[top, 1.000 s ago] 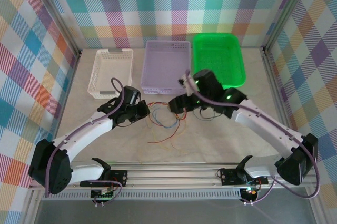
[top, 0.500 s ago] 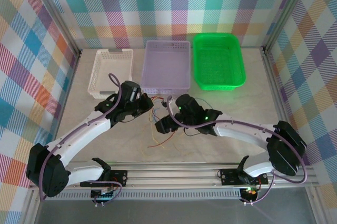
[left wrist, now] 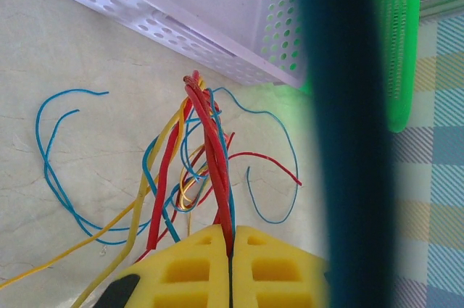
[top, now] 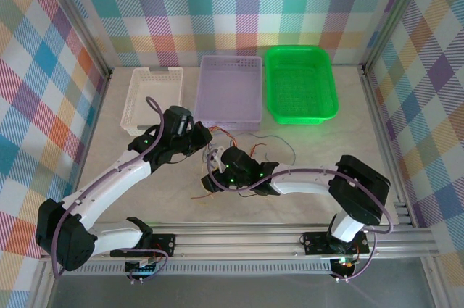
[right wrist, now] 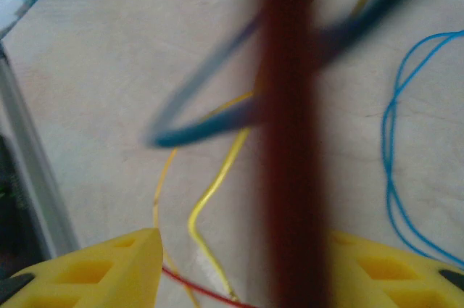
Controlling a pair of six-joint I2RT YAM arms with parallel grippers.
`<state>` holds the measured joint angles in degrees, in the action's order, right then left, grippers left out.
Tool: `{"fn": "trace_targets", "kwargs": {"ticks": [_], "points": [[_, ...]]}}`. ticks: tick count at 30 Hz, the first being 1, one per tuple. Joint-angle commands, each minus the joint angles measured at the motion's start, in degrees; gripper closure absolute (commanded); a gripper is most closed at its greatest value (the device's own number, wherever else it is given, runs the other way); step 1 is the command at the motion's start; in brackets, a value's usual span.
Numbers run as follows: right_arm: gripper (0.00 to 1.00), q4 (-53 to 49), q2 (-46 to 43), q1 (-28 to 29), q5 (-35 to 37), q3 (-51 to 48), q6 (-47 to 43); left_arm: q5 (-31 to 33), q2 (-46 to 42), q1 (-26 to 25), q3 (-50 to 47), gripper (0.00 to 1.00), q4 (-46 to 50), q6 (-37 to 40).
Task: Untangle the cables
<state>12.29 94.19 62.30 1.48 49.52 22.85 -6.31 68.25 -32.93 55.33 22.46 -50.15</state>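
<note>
From above, the cables point(top: 220, 132) are lying in a loose tangle on the table point(top: 406, 141) just in front of the purple basket point(top: 230, 90), which is sitting between the white basket point(top: 152, 98) and the green basket point(top: 301, 83). The left gripper point(top: 203, 138) is reaching into the tangle's upper edge and the right gripper point(top: 209, 182) is hanging low over its near-left side, but that view is too coarse to show how either pair of jaws is standing. The left wrist camera is supplying that: its yellow fingers point(left wrist: 206, 250) are pressing flat together on a bundle of red strands point(left wrist: 210, 134), which is rising taut toward the purple basket's perforated wall while blue and yellow-orange wires are sprawling slack on the table around it. A wide dark band point(left wrist: 341, 141) is crossing that picture top to bottom, probably a cable hanging against the lens, though it is too blurred to be sure. The right wrist camera is showing its own fingers standing well apart, with a blurred red strand point(right wrist: 290, 141) running between them close to the lens; whether it is touching either finger cannot be told. Beneath it, a yellow wire point(right wrist: 217, 185) and blue loops point(right wrist: 391, 148) are lying on the table.
</note>
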Motion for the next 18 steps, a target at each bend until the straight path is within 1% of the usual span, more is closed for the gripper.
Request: {"fn": "trace_targets", "kwargs": {"ticks": [1, 3, 6, 9, 15, 18], "points": [[0.46, 6.25, 2.35, 0.53, 3.79, 1.37, 2.09, 1.04, -2.07, -0.35, 1.38, 1.0, 0.22, -1.07], [0.46, 8.4, 3.44, 0.88, 4.34, 1.48, 2.63, 0.82, -2.25, -0.38, 1.58, 1.0, 0.24, -1.24], [0.52, 9.29, 4.98, 1.12, 6.85, 2.07, 3.85, 0.9, -2.89, -0.47, 1.57, 1.0, 0.46, -1.61], [0.57, 10.89, 5.9, 1.15, 7.13, 2.19, 4.85, 1.1, -3.54, -0.56, 1.56, 1.0, 0.4, -2.09], [0.55, 17.36, 4.19, 2.93, 8.79, -0.78, 5.42, 1.77, -4.43, -0.65, 1.47, 1.0, 0.74, -2.5], [0.53, 20.44, 2.49, 3.0, 7.59, -2.54, 6.45, 1.94, -4.44, -0.69, 1.45, 1.0, 0.79, -2.46]]}}
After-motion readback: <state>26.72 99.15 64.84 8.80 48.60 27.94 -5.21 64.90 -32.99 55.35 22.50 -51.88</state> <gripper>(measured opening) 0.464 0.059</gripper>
